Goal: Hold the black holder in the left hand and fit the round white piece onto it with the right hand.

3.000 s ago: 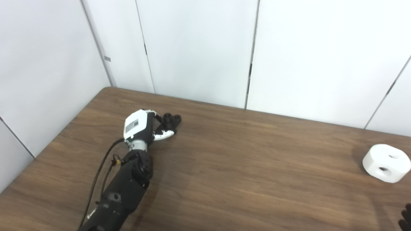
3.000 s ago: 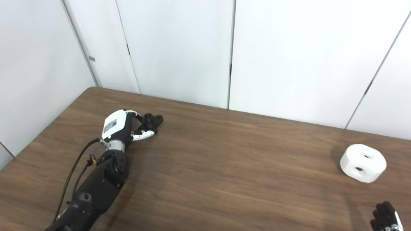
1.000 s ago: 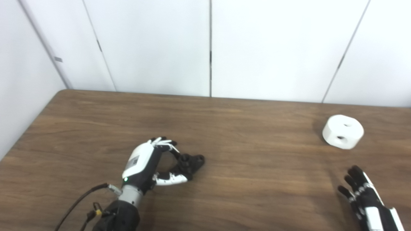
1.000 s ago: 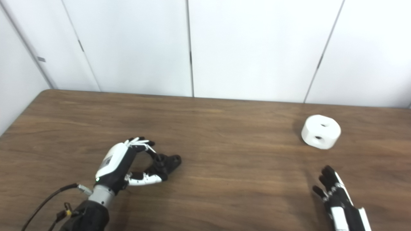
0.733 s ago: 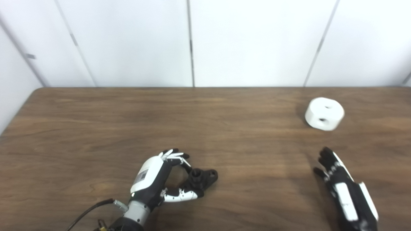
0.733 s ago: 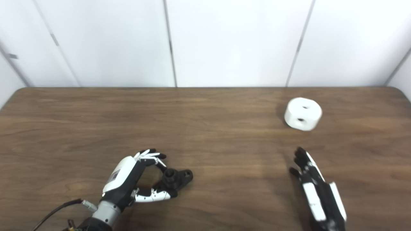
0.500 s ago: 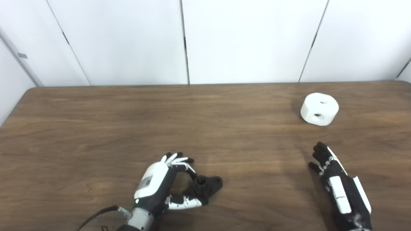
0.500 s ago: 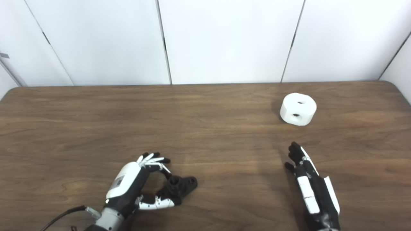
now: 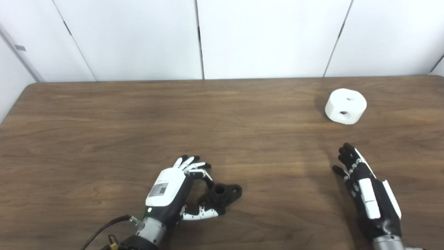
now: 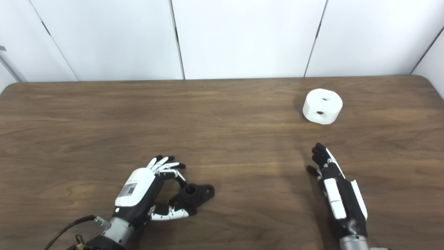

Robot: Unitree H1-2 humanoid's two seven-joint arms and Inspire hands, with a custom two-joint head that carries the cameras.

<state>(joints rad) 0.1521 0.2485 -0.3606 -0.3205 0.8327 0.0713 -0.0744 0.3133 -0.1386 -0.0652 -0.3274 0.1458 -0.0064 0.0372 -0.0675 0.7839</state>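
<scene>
Left robot hand [image 9: 170,192] on black holder [image 9: 222,195], right robot hand [image 9: 364,189] empty, flat.
Holder is held up above the wooden surface [image 9: 104,132], left fingers [image 9: 194,166] and thumb curled around its near end (clamped on it, looks like). Right fingers stretched out, apart, holding nothing. Round white piece [image 9: 345,106] lies far right on the surface, well apart from both hands.
</scene>
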